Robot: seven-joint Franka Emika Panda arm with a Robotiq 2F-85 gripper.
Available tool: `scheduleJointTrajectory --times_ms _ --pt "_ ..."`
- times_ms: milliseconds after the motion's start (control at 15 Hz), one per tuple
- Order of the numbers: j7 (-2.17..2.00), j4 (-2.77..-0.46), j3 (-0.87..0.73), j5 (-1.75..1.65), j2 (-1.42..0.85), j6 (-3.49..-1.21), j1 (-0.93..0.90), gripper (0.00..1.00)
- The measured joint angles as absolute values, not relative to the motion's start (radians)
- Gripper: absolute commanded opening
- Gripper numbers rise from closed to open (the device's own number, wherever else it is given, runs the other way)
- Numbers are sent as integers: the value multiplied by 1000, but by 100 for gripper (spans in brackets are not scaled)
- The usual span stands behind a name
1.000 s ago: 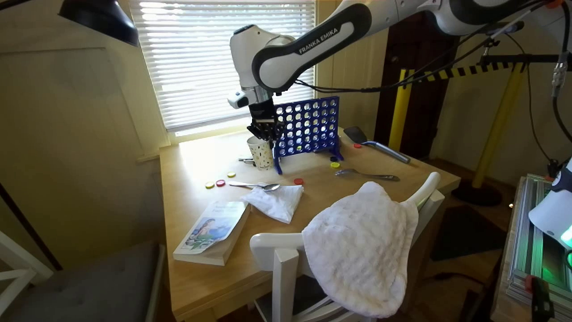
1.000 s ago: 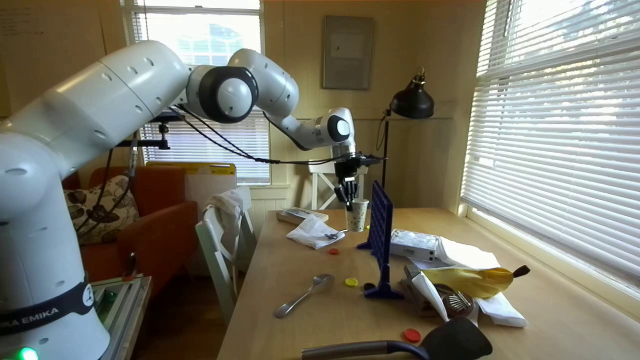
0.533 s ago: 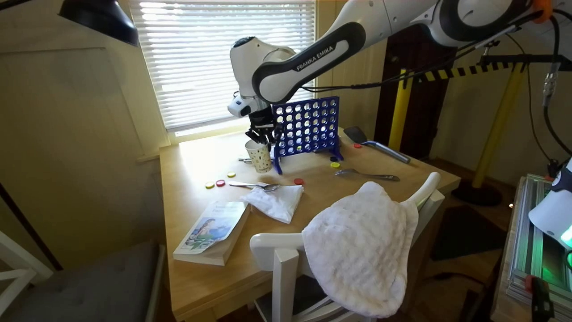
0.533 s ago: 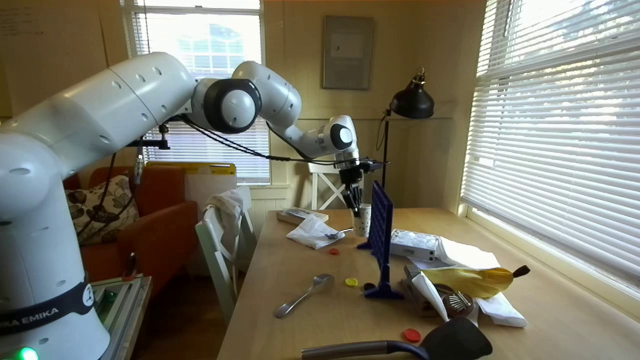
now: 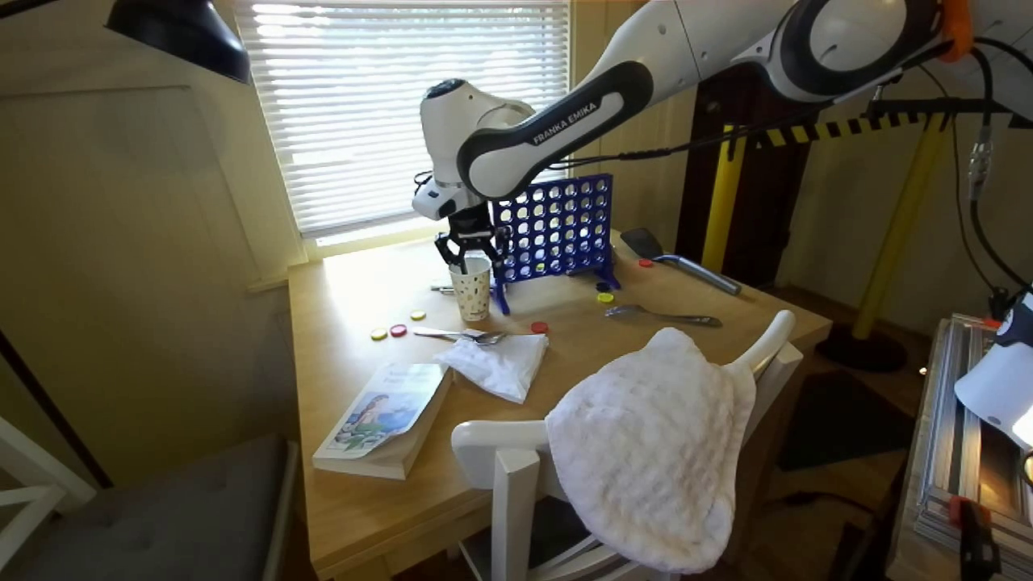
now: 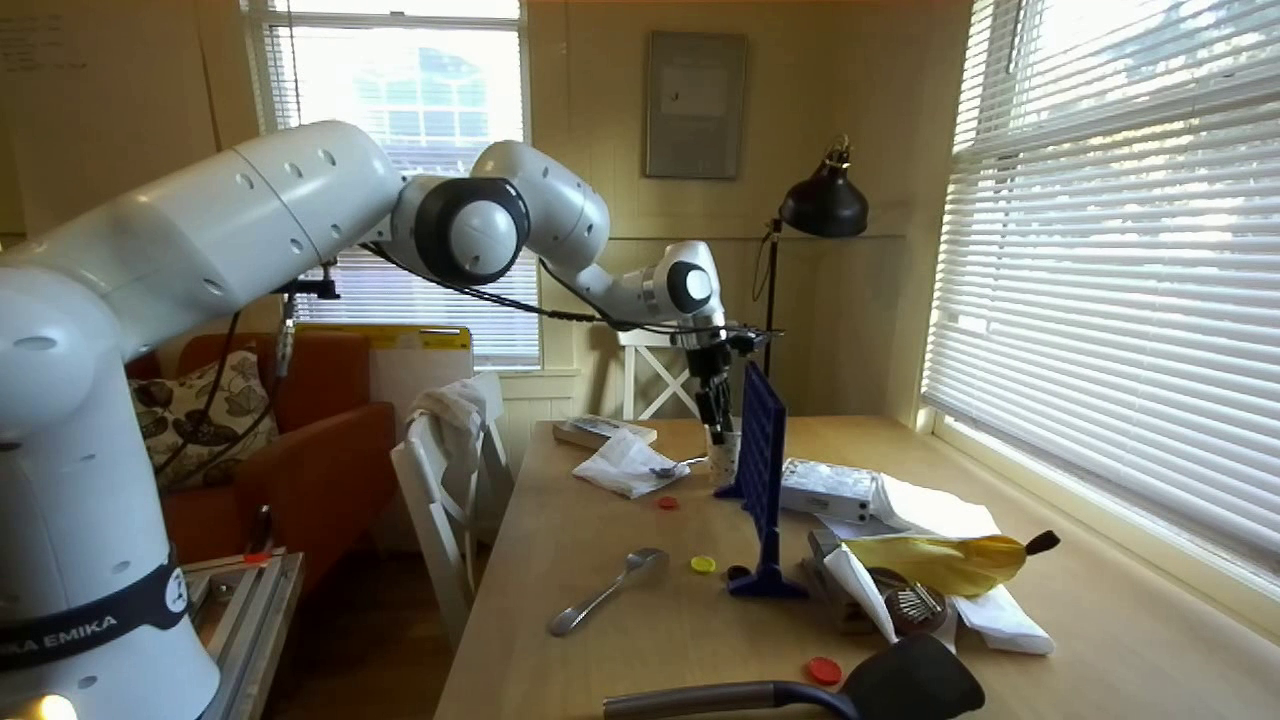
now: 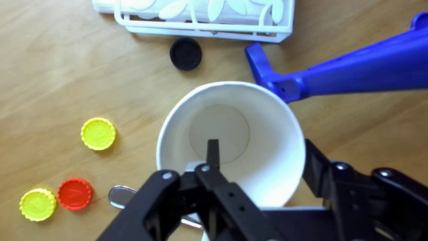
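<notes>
A speckled paper cup point(image 5: 474, 300) stands upright on the table point(image 5: 355, 355), beside one foot of the blue game rack point(image 5: 558, 230). My gripper point(image 7: 260, 147) is open over its rim. In the wrist view one finger point(image 7: 213, 150) reaches down inside the cup, while the other is outside the wall at the right, very close to it or touching. The cup's inside point(image 7: 274, 150) is white, with nothing in it but that finger. Part of the near rim is hidden by the gripper. The cup point(image 6: 722, 468) is partly covered by the fingers in an exterior view.
Yellow point(image 7: 98, 134), red point(image 7: 75, 194) and black point(image 7: 186, 54) discs lie around the cup. Nearby are cutlery on a white napkin point(image 5: 500, 367) and a book point(image 5: 383, 411). A white holder point(image 7: 207, 28), a spatula point(image 6: 910, 680) and a yellow banana-like item point(image 6: 935, 562) are further off.
My gripper has come down together with the cup, which leaned slightly half a second ago and is upright now. The jaws, shut on the cup's rim before, have spread apart.
</notes>
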State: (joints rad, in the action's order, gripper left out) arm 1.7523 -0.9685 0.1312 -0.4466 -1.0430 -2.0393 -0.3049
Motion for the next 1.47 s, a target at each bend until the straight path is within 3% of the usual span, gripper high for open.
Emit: scheduleJointTrajectory --times_ms 67,333,867,1467 --pt "1771 -963 131 -448 -1042 -2038 -308 100" --pt "1795 -946 127 -491 -1015 -2002 -356 100" --pt "1611 -937 10 -626 -918 -1639 -583 100" --pt "1129 -1091 -38 -608 -805 -1518 -592 100"
